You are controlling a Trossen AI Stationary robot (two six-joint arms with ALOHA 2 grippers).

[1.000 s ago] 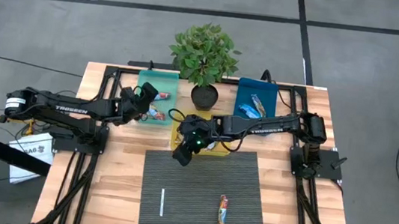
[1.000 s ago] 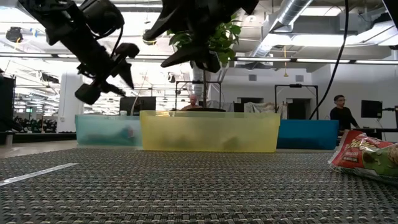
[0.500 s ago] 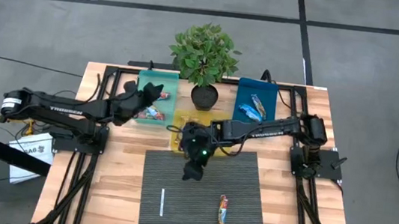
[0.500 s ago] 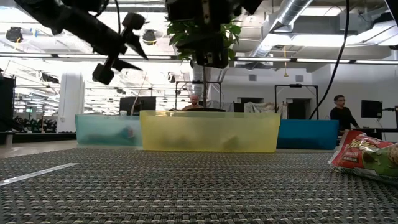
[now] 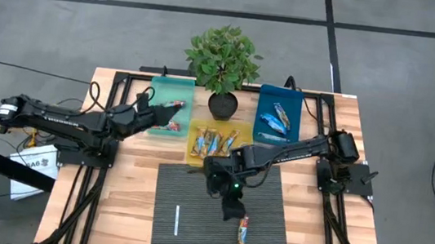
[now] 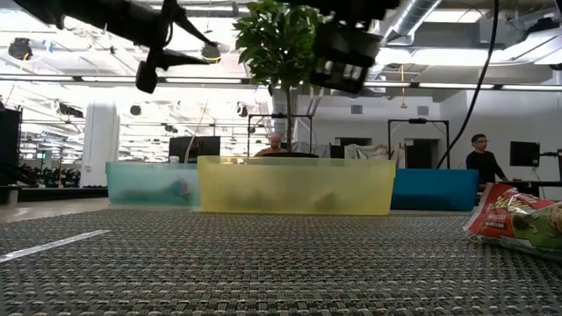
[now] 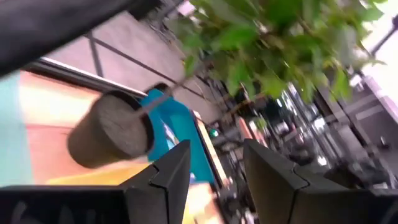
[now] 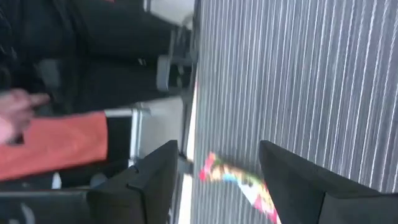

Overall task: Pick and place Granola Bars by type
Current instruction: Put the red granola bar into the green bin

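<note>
The last loose granola bar [image 5: 243, 232] — the multicoloured green-orange one — lies flat on the dark ribbed mat [image 5: 193, 193], near the mat's front edge on the right-hand side. In my right wrist view it sits just ahead of my two fingers, and the low view catches its crinkled end at the far right. The other bars are already sorted: a row of them in the yellow bin [image 5: 196, 147], blue ones in the blue bin [image 5: 264, 99], and one or two in the teal bin [image 5: 160, 91].

My right tool [image 5: 231, 208] hangs over the mat just short of that bar, fingers part open with nothing between them. My left tool [image 5: 171, 112] is up above the near edge of the teal bin, fingers parted and empty as far as the wrist view shows, pointing toward the potted plant [image 5: 223, 59].

What could go wrong, as I judge it: the bar is flat and its wrapper slick, so if I come down off its centre line one finger may land on the foil and push it sideways instead of straddling it. Pinching only the loose end seal could let it slip out on the lift. The thin white stick [image 5: 177, 220] lies well apart on the mat — no trouble there.
</note>
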